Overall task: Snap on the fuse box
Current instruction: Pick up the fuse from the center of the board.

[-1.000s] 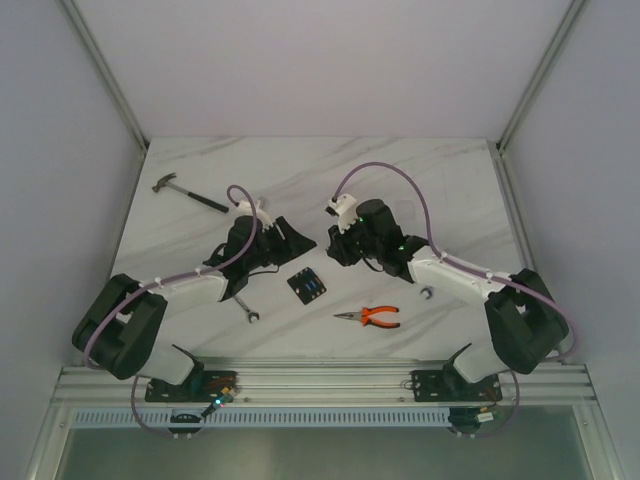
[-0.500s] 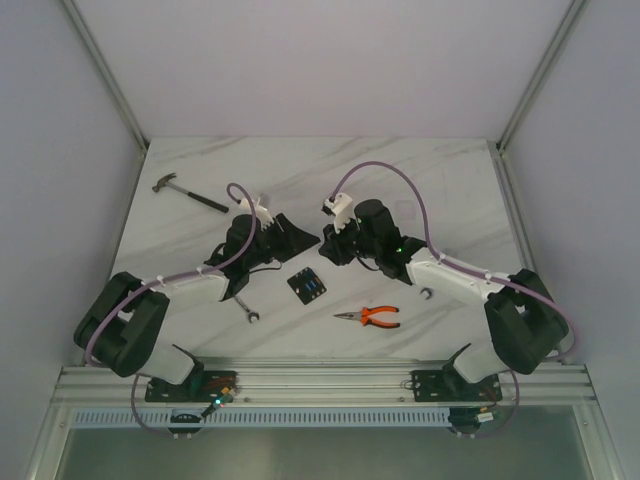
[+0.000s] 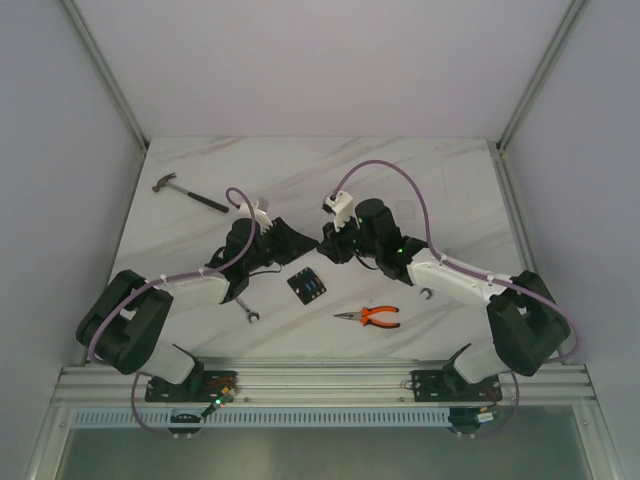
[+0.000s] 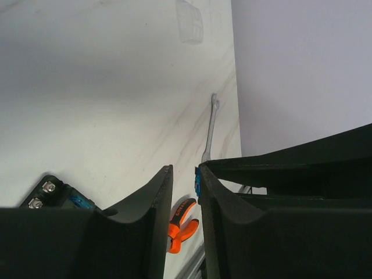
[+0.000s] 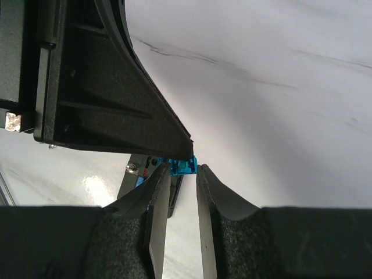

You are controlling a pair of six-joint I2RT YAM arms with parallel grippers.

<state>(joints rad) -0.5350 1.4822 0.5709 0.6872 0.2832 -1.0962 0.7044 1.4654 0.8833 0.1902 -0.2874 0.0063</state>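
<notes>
**While the fuse box waits flat on the bench, a fuse hangs between two sets of fingers**

The fuse box (image 3: 307, 286) lies face up on the marble bench (image 3: 440, 190), just below the middle of the top view, with nothing touching it. Blue fuses show in its slots.

Just above it in that frame the two arms meet tip to tip, off the bench. In the right wrist view the right fingers (image 5: 212, 209) are clamped on a small blue fuse (image 5: 180, 167) at their very tips. A dark wedge of the left arm's finger comes down onto the same piece. The left fingers (image 4: 139, 232) stand narrowly apart, and the bench shows through the gap. A blue sliver sits against the inner face of one of them, so they do not yet pinch the fuse.

This looks like a handover, and the risk lies there. The fuse is held only by its edge. If the right fingers let go before the left ones bite, it would likely drop and skitter across the marble. Crowded tips could also knock it askew, so that its blades miss a slot. The box is loose too, and a slanted push might slide it.

Further out lie orange-handled pliers (image 3: 368, 317) at lower right, a wrench (image 3: 247, 309) at lower left, and a hammer (image 3: 189, 193) at upper left.
</notes>
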